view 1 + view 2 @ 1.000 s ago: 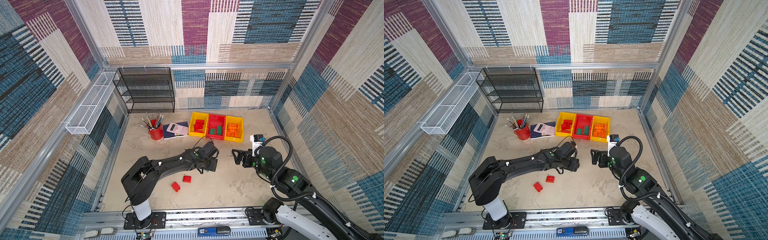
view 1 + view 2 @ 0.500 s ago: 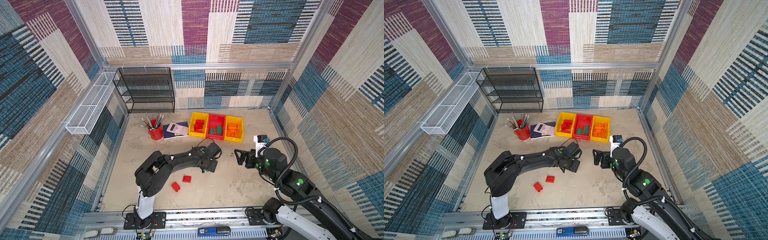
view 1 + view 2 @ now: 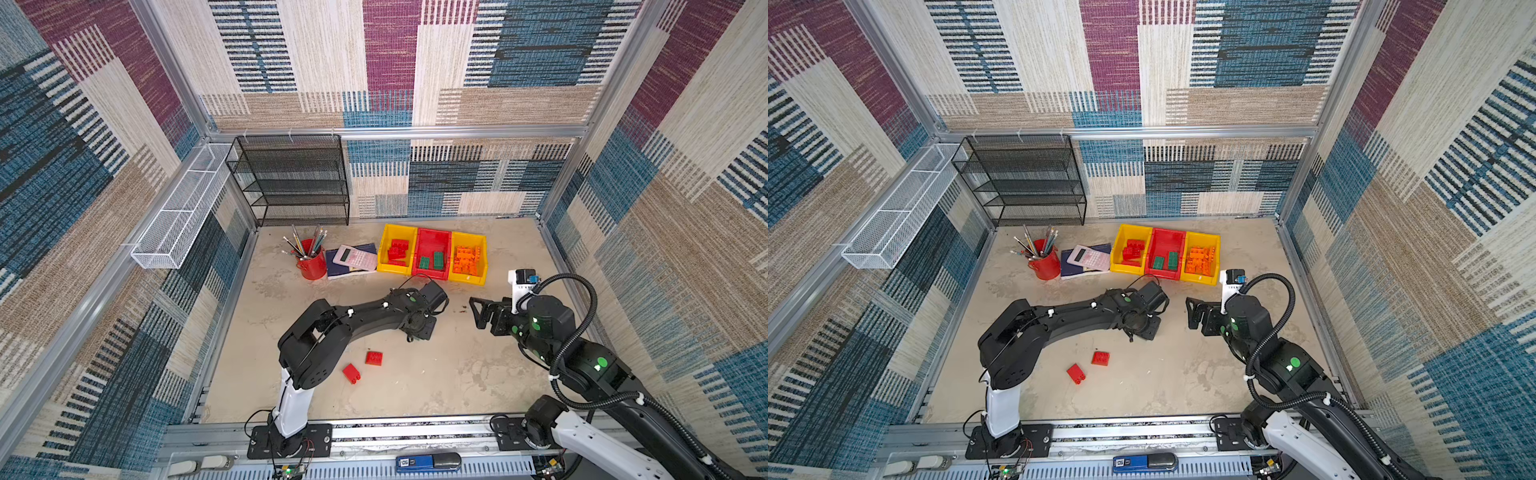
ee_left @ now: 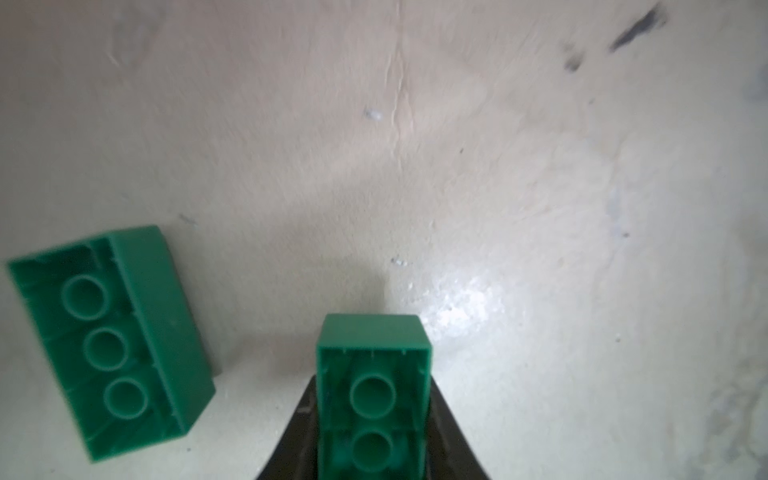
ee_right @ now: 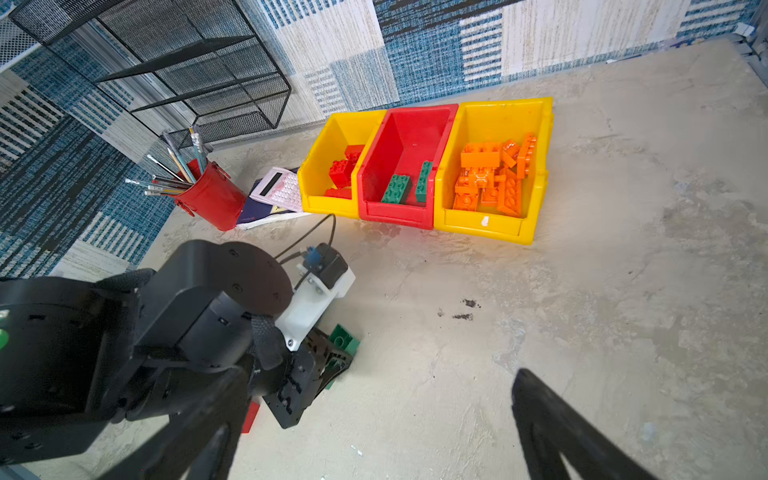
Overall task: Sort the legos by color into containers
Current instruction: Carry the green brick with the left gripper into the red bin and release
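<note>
Left tool [image 4: 372, 419] clamped on small green studded plastic brick [image 4: 372, 353], hollow side to the wrist camera, close over beige desk [image 4: 498, 166]. Second green brick [image 4: 112, 340] lies just beside. Right tool [image 3: 478, 313] gapes wide, empty. Best: lift straight up clear of the neighbour, carry toward 12 o'clock, and release low inside red rectangular plastic bin [image 3: 434, 243], where greens sit.

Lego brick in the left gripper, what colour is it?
Green. The lego brick shows best in the left wrist view, pinched by the left gripper.
</note>
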